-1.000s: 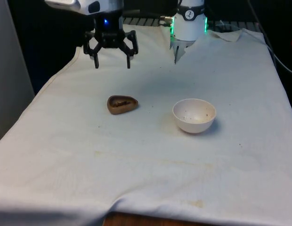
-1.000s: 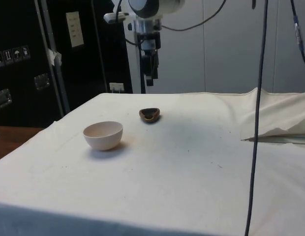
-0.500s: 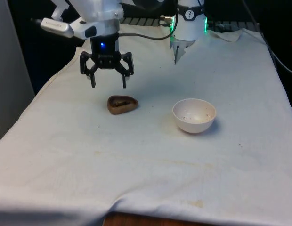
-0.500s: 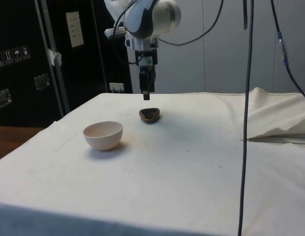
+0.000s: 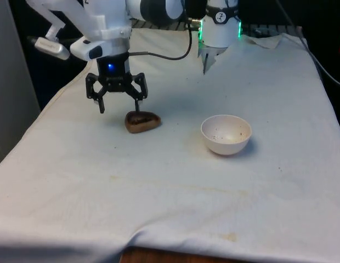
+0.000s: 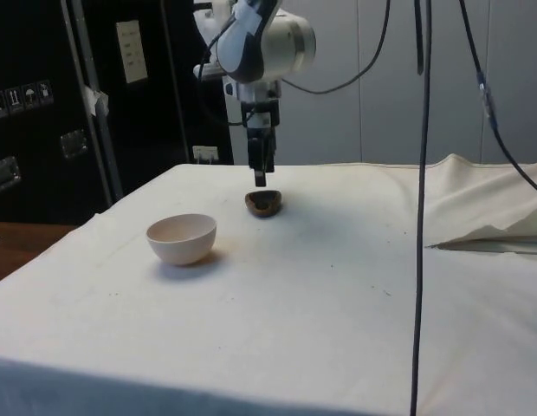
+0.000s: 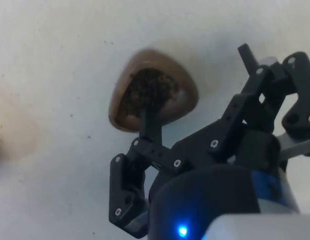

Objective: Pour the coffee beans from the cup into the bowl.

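Approaching the grasp: the black two-finger pincer (image 5: 118,107) hovers spread wide, holding nothing, above the white tablecloth (image 5: 175,186). To do this well, I judge it should straddle the cup wall, one finger inside the rim, then clench gently and lift level so nothing spills. Well to its side stands the white round ceramic bowl (image 5: 226,134), nearly empty. Just under one fingertip sits the small brown rounded-triangular cup (image 5: 142,121), upright, full of dark coffee beans (image 7: 147,90).

A robotics lab, by the look of it; a tabletop (image 6: 338,286) draped in white cloth, dark equipment cabinets (image 6: 78,104) alongside, black cables (image 6: 420,173) hanging overhead, plain grey wall panels (image 6: 407,78)
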You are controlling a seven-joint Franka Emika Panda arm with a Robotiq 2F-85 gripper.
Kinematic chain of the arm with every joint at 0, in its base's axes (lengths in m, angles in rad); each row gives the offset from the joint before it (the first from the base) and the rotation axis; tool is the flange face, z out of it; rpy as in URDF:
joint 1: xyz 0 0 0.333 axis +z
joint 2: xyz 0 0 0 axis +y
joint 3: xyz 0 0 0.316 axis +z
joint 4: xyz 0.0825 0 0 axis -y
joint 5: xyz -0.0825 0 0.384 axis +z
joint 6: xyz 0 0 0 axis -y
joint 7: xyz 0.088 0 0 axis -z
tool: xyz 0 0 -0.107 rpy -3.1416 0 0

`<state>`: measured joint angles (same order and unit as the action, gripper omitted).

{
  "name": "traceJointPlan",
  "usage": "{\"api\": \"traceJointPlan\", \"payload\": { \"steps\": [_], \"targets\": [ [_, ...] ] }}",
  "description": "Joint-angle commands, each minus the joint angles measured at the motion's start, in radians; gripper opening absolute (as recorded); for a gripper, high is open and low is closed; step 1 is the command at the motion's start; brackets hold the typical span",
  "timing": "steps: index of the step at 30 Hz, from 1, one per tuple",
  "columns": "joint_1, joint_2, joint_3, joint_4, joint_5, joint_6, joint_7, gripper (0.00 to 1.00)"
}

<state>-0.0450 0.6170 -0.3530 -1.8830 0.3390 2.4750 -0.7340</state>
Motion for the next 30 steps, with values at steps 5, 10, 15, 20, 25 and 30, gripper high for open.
{"api": "traceJointPlan", "payload": {
  "steps": [5, 10, 15, 20, 25, 30],
  "targets": [
    [-0.012, 0.029, 0.008, 0.019, 0.043, 0.010, -0.049, 1.00],
    [-0.017, 0.041, 0.012, 0.024, 0.070, 0.002, -0.086, 1.00],
    [-0.023, 0.054, 0.011, 0.034, 0.122, -0.025, -0.150, 1.00],
    [-0.025, 0.061, 0.003, 0.043, 0.153, -0.043, -0.189, 1.00],
    [-0.025, 0.067, -0.007, 0.055, 0.168, -0.059, -0.214, 1.00],
    [-0.025, 0.073, -0.009, 0.057, 0.171, -0.056, -0.223, 1.00]
  ]
}}
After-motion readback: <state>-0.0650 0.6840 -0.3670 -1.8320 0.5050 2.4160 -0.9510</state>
